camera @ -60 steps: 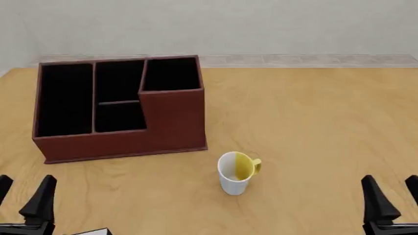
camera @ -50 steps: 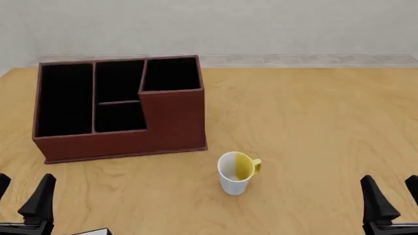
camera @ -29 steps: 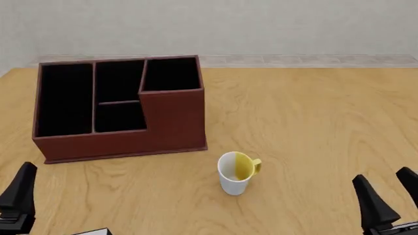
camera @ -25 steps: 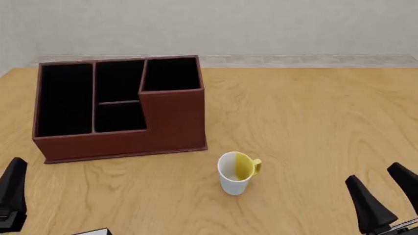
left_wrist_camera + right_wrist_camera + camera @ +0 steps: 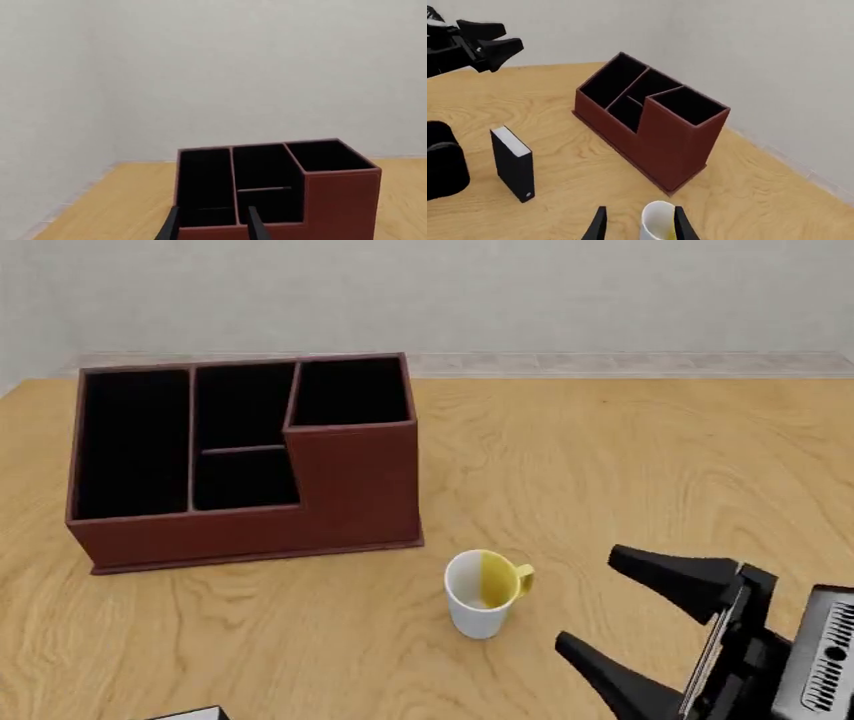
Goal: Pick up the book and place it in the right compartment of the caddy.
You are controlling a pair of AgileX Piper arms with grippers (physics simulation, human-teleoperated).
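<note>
The large reddish-brown rectangular caddy with four black-lined compartments stands on the light wooden surface, toward its far left in the front view. Its tallest, roughly square right compartment with raised walls holds nothing.

The thin black hardcover book with white page edges stands upright on the surface on the near side of the caddy and well apart from it, as the right wrist view shows. In the front view only a white corner of it shows at the bottom edge, left of centre.

A white mug with a yellow interior and yellow handle stands upright on the surface, near the caddy's front right corner and apart from it.

The right gripper enters at the lower right of the front view, rolled onto its side, its two dark fingers spread wide and pointing toward the mug with nothing between them. The mug lies just ahead of the fingertips in the right wrist view.

The left gripper faces the caddy's front in its own wrist view; its fingers stand parted and grasp nothing. In the right wrist view it hangs above the surface, beyond the book.
</note>
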